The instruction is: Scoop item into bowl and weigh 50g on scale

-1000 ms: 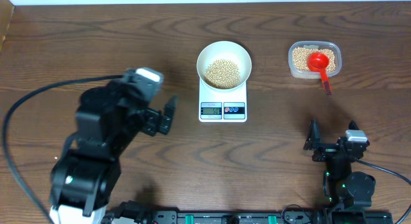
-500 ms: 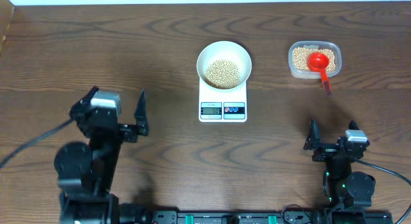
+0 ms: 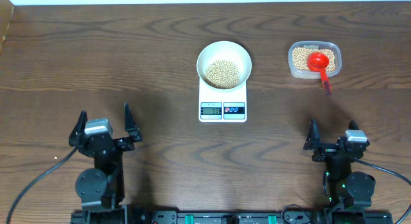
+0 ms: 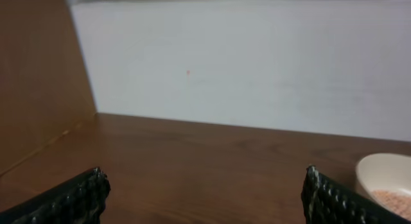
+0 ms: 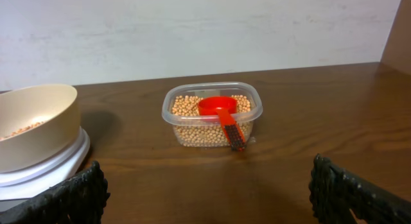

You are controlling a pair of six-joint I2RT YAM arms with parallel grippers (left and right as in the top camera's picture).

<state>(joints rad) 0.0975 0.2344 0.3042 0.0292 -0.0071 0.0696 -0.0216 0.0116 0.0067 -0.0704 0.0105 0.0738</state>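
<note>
Dark wood-grain table (image 3: 160, 51), pale wall (image 4: 257, 63) behind; left gripper (image 3: 104, 113) and right gripper (image 3: 332, 128) spread wide, empty

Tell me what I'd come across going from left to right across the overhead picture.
In order: left gripper → white bowl → clear tub. The scale, red scoop and right gripper overlap these sideways, so they are left out.

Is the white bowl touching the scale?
Touching. The right wrist view shows the bowl sitting right on the scale, with no gap under it. The overhead view agrees: the bowl covers the scale's far part.
</note>
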